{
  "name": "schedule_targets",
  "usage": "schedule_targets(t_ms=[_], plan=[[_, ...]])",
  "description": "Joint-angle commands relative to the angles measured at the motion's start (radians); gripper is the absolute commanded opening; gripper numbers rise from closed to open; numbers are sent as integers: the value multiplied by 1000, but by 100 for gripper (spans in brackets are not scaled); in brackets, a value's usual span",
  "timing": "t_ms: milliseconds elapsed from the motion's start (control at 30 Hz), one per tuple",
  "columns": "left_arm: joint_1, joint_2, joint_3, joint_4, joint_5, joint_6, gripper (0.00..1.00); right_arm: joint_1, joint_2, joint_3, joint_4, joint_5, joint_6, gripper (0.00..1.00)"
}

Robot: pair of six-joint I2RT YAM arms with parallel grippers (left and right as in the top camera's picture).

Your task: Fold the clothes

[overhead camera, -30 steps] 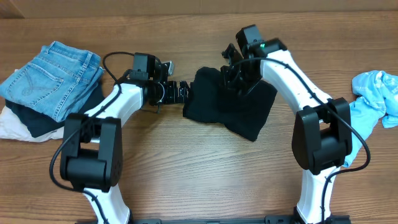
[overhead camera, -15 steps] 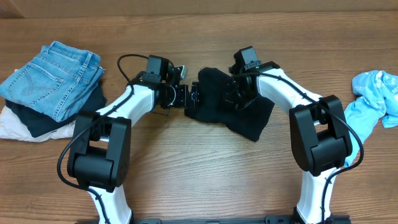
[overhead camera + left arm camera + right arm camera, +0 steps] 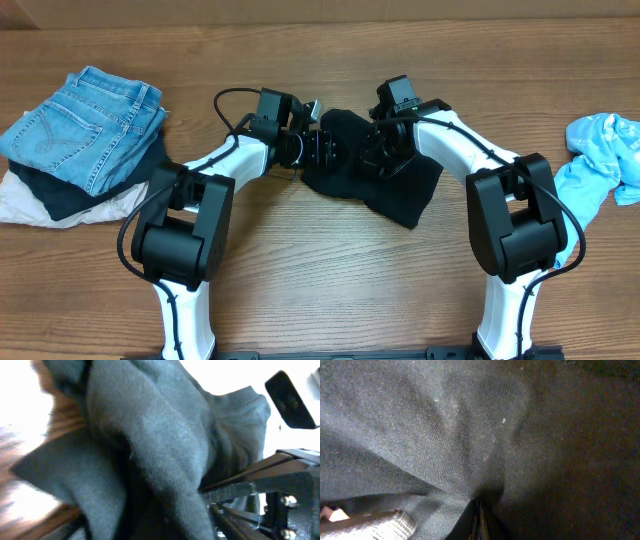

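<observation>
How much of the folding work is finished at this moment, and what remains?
Done: a folded stack with jeans on top lies at the left. Now: the right gripper, shut and empty, presses on the bunched black T-shirt; the left gripper is at its edge. Left: folding it, then likely the crumpled blue cloth.

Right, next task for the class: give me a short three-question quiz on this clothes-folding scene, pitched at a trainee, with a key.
1. True or false: the blue jeans lie on top of a dark garment.
2. Pick one. The right gripper is shut on: A the black T-shirt; B the jeans; C nothing.
3. Which garment lies alone at the far right of the overhead view?
Key: 1 true. 2 C. 3 the light blue garment.
</observation>
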Motion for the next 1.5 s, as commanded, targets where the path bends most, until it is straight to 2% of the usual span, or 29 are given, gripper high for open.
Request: schedule_targets(t_ms=[0,100,167,200,233,267,467,600,700,800,900,933,1033,1200,1333,1467], plan=[[-40,77,-45,-26,-29,-19,54,-6,-12,-31,-19,44,8,4],[-64,77,-45,-5,-29,0,61,-6,-12,-31,-26,44,-8,4],[-84,77,-45,14,-29,0,61,-6,-12,-31,-27,44,-12,4],[-91,77,-45,18,-31,3,54,-6,-12,-31,-28,43,-14,4],[-97,77,-45,19,-31,16,32,-6,-12,-31,-31,44,-14,4],[-98,77,-45,16,-30,23,4,-6,-12,-31,-40,44,-18,4],[-5,24,-42,-3,40,31,4,-91,-56,2,-207,43,-147,4],[116,-203,-28,-98,12,124,4,-178,-226,18,-284,-6,-190,4],[190,-347,8,-109,14,161,4,-195,-341,18,-298,-8,-192,5],[299,-470,71,-108,15,284,4,-193,-409,18,-305,-9,-190,6],[404,-497,97,-108,16,322,4,-193,-423,18,-316,-10,-188,6],[496,-482,97,-121,23,340,4,-193,-423,18,-336,-9,-188,6],[588,-466,97,-143,23,372,4,-193,-423,18,-356,-9,-188,6],[831,-458,97,-182,37,381,4,-193,-423,18,-390,-8,-189,6],[940,-458,97,-144,91,373,4,-193,-423,18,-390,-9,-188,6],[1003,-458,97,-177,5,374,4,-193,-423,18,-397,-9,-188,6]])
